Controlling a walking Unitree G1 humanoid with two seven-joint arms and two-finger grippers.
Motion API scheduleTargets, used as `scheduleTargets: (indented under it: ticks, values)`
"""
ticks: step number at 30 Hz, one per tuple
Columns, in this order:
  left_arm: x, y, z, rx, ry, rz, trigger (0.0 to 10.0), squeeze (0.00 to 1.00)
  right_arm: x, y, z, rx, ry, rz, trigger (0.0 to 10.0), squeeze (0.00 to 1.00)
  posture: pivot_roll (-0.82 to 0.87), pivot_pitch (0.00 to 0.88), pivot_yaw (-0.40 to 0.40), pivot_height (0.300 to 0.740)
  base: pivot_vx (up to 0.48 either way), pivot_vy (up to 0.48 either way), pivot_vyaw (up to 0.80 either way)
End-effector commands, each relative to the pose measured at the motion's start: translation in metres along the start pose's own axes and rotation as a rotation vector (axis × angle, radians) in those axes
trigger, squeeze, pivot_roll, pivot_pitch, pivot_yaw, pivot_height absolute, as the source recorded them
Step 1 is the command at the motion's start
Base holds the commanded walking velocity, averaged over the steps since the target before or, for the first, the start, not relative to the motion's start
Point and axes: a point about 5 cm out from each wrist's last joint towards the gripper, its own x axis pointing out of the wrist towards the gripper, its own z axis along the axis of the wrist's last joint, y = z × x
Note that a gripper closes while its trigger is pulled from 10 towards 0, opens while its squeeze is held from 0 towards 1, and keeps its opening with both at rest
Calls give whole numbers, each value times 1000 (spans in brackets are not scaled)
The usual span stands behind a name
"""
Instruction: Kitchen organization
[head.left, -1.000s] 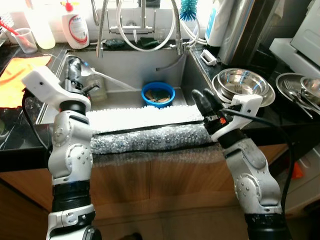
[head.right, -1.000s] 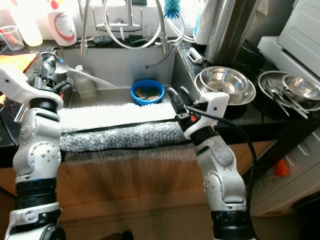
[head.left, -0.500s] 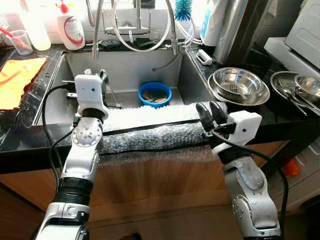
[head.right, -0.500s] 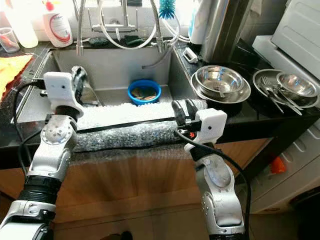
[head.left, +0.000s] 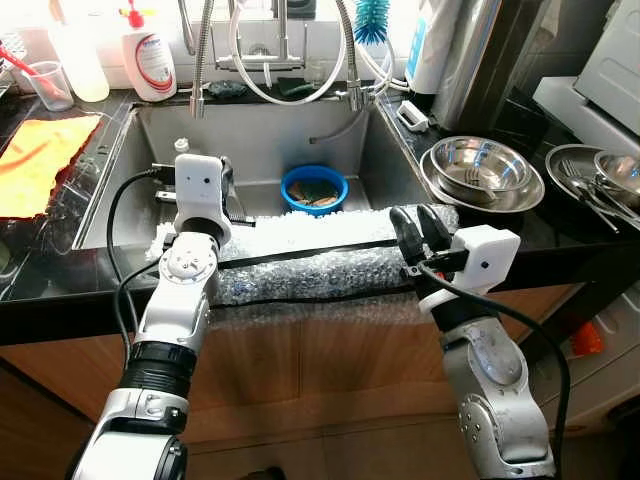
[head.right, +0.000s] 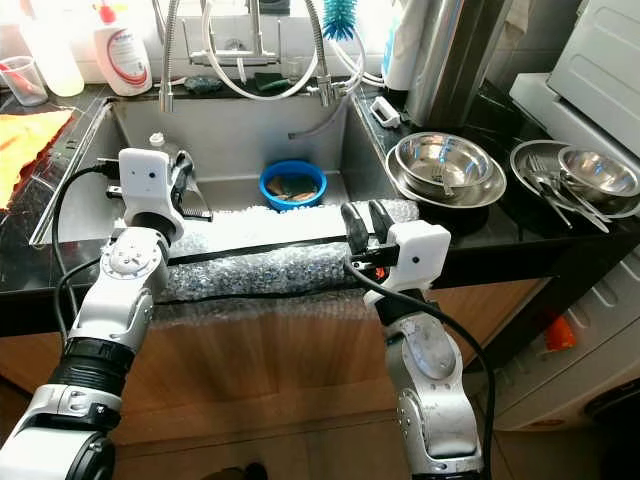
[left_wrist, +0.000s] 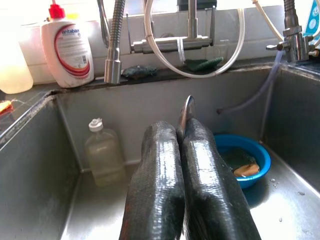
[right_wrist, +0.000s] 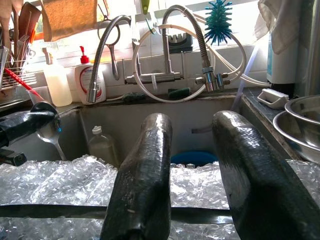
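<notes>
Holding a spoon (left_wrist: 187, 111): left claw (left_wrist: 181, 131), fingers pressed together on the bowl, its edge standing up just past the fingertips, over the left half of the sink (head.left: 150, 160) inside its front edge

Right claw (right_wrist: 192, 150): fingers spread apart, nothing between them, poised above the right end of the bubble wrap (head.left: 300, 245) near the sink's front right corner

Bubble wrap: draped along the whole front rim of the sink, hanging over the counter (head.left: 60, 285) edge onto the cabinet front; a black strap (head.left: 320, 252) runs lengthwise across it

Sink floor: blue bowl (head.left: 315, 187) with scraps inside, toward the right of centre, well apart from both claws; small clear bottle (left_wrist: 102, 152) standing upright against the back wall on the left. Open steel floor between bottle and bowl

Back rim: coiled tap hoses (head.left: 290, 50), white soap bottle (head.left: 152, 62) on the left, blue brush (head.left: 375, 18) on the right

Left counter: orange cloth (head.left: 35, 160) lying flat beside the sink's left edge, clear cup (head.left: 50, 85) behind it

Right counter: steel bowls (head.left: 485, 170) nested just beside the sink's right edge; further right, a second steel bowl with cutlery (head.left: 600, 185) near the picture's border
</notes>
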Motion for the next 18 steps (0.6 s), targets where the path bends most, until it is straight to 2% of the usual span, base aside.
scheduleTargets:
  ticks: [1, 18]
  values:
    - [3, -3, 3, 2, 3, -14, 10000, 0, -1, -3, 3, -4, -12, -12, 10000, 0, -28, 31, -4, 740, 0, 0, 0]
    - [3, -3, 3, 2, 3, -14, 10000, 0, -1, -3, 3, -4, -12, -12, 10000, 0, -28, 31, -4, 740, 0, 0, 0]
